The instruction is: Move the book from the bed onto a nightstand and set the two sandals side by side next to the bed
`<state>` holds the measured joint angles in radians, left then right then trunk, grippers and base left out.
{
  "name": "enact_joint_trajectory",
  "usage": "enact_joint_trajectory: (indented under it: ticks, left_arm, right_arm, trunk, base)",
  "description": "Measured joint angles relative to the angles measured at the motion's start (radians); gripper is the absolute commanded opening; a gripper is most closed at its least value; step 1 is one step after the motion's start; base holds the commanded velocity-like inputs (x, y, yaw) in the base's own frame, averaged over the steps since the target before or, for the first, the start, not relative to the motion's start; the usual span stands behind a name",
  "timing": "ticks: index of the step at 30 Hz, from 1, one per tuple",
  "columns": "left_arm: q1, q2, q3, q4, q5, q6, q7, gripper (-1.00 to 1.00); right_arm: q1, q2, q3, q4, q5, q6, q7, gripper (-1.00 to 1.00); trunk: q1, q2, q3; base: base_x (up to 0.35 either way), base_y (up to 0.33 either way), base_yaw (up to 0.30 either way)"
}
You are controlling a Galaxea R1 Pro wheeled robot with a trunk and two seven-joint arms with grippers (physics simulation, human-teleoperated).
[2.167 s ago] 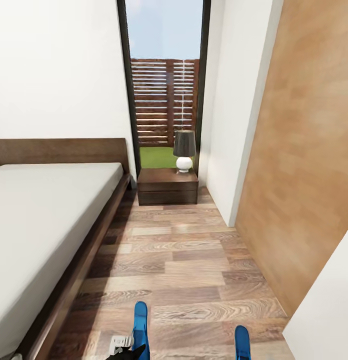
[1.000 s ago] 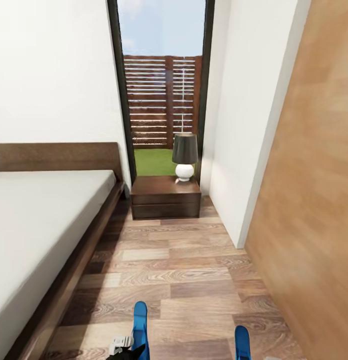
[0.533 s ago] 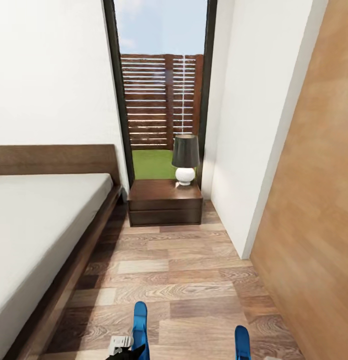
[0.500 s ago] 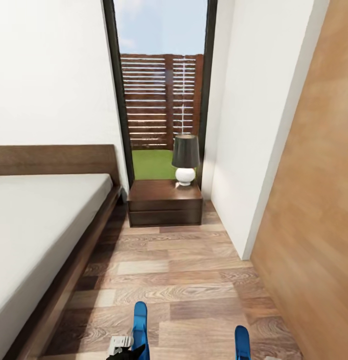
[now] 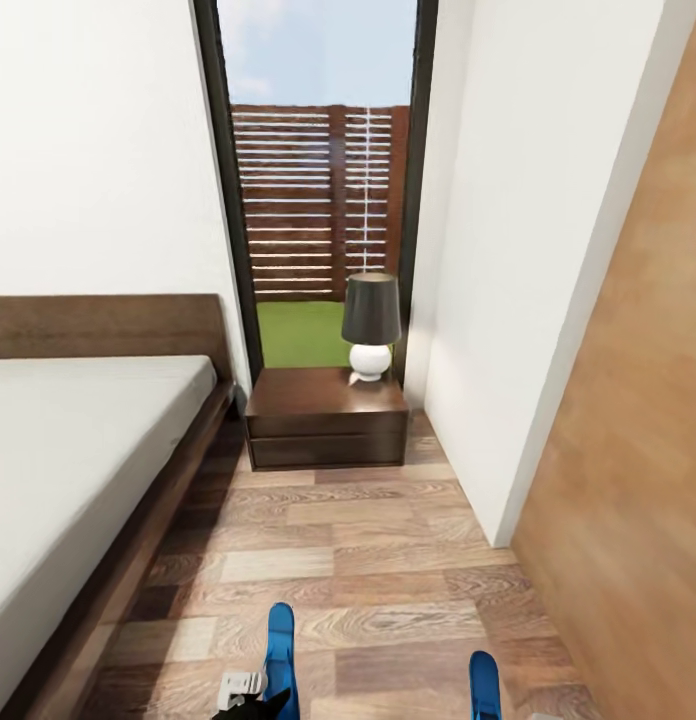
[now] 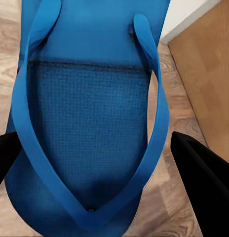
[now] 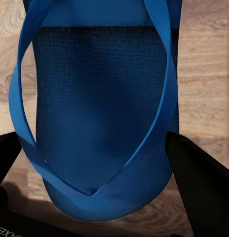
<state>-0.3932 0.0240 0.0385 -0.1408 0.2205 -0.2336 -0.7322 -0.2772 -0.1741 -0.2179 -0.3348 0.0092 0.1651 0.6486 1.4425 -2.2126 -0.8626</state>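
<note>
Head view: the bed [image 5: 78,450] occupies the left side, its pale mattress resting on a dark wooden frame with a headboard against the white wall. The nightstand [image 5: 326,415] stands on the floor just beside the head end of the bed, directly in front of a tall glazed opening [image 5: 323,150]. A lamp [image 5: 370,326] with a dark shade and a round white base stands on the right rear part of the nightstand top. The wood-plank floor [image 5: 368,560] runs between the bed and a white wall on the right; a tan wooden panel [image 5: 638,450] lies nearer on that side. The book is not visible on the stretch of mattress in view.

At the lower edge of the head view, two blue sandals project forward above the floor: the left sandal [image 5: 280,650] and the right sandal [image 5: 485,685], well apart from each other.

Left wrist view: the left end effector [image 6: 102,163] grips the left sandal [image 6: 90,123], one dark finger at each side of the sole.

Right wrist view: the right end effector [image 7: 95,163] grips the right sandal [image 7: 102,108] in the same manner, strap side facing the camera.
</note>
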Motion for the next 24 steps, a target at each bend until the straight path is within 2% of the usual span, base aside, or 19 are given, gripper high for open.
enact_joint_trajectory:
  ticks: [24]
  left_arm:
    - [0.000,0.000,0.000,0.000,0.000,0.000,0.001,-1.00]
  right_arm:
    - [0.000,0.000,0.000,0.000,0.000,0.000,0.000,-1.00]
  trunk:
    - [0.000,0.000,0.000]
  base:
    - [0.313,-0.068,0.000]
